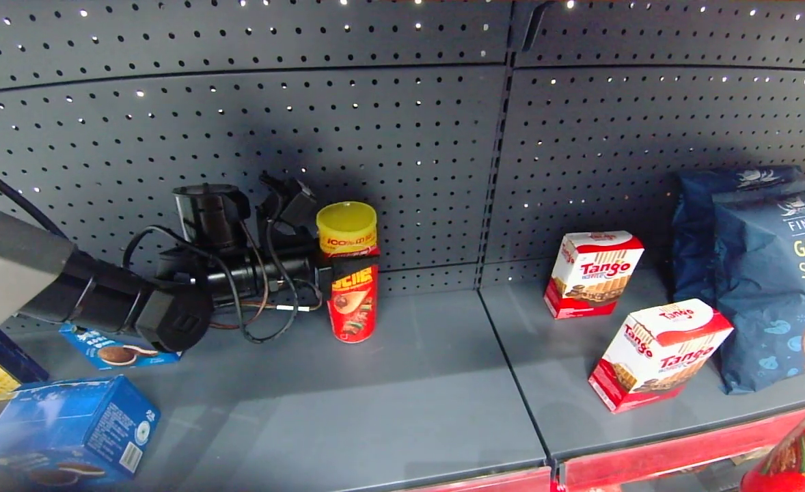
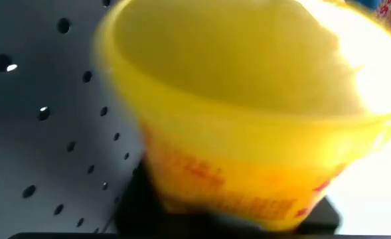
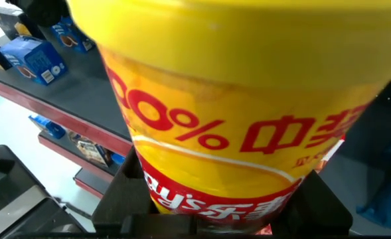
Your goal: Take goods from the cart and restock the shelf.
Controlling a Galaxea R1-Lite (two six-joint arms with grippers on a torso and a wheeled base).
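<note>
Standing upright toward the back of the shelf (image 1: 409,383), the can (image 1: 353,307) sits just in front of the holed back wall (image 1: 375,123). The left gripper (image 1: 346,265) is clamped narrowly around the can just under its yellow lid. The right gripper (image 3: 218,212) grips a second can (image 3: 235,99), one finger on each side.

The can is tall and slim and held high, so I judge tipping the main risk. A finger dragging on the lid's rim as the arm backs out could topple it. The second can, coming in, could knock the wafer boxes (image 1: 594,273) on the right.

The head view shows the can's base on the shelf. The left wrist view gives the lid (image 2: 248,99) close against the wall. The right wrist view shows the blue boxes (image 3: 32,56) far off.
</note>
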